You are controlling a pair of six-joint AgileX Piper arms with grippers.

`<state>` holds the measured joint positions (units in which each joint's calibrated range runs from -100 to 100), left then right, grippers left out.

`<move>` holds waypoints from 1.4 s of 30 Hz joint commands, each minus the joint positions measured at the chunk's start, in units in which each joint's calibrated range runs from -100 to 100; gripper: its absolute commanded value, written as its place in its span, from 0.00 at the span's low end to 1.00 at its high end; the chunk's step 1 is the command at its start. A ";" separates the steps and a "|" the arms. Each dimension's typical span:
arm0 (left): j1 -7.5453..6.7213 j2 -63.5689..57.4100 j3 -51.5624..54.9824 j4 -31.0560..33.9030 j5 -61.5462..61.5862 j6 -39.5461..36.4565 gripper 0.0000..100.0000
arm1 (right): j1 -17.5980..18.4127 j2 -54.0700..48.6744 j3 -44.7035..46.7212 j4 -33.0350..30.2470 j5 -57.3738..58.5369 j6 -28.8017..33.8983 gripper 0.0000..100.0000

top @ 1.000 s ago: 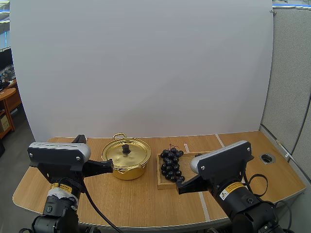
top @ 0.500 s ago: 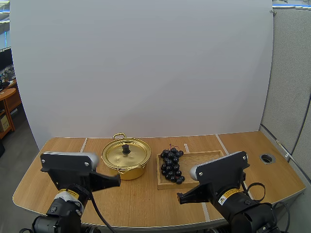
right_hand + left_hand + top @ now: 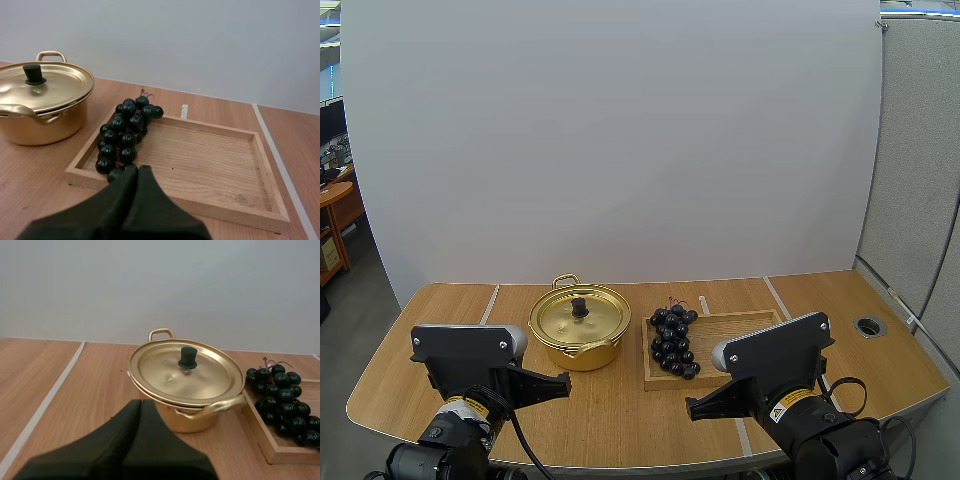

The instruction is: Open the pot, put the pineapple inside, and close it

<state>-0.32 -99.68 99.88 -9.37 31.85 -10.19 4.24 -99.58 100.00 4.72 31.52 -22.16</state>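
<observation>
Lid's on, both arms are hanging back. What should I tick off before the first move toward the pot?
1. Lid seated flat on the pot: ok.
2. Knob upright with nothing over it: ok.
3. Left end effector free: ok, shut on nothing, short of the pot's near side.
4. Right end effector free: ok, shut on nothing, at the near edge of the wooden tray.
5. Fruit matches the task: not ok, the fruit in the tray is a bunch of dark grapes, not a pineapple.
6. Fruit reachable: ok, the grapes lie uncovered at the tray's pot-side end.
</observation>
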 commanded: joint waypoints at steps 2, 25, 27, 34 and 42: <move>-0.06 -0.32 0.12 0.66 0.64 -0.17 0.00 | -0.22 -0.42 0.00 0.07 -0.34 -0.15 0.00; -0.06 -0.32 0.12 0.66 0.02 -0.04 0.00 | -0.22 -0.42 0.00 0.07 -0.34 -0.15 0.00; -0.06 -0.32 0.12 0.66 0.02 -0.04 0.00 | -0.22 -0.42 0.00 0.07 -0.34 -0.15 0.00; -0.06 -0.32 0.12 0.66 0.02 -0.04 0.00 | -0.22 -0.42 0.00 0.07 -0.34 -0.15 0.00; -0.06 -0.32 0.12 0.66 0.02 -0.04 0.00 | -0.22 -0.42 0.00 0.07 -0.34 -0.15 0.00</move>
<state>-0.32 -99.68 99.88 -9.23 31.93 -10.19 4.24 -99.58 100.00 4.72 31.52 -22.16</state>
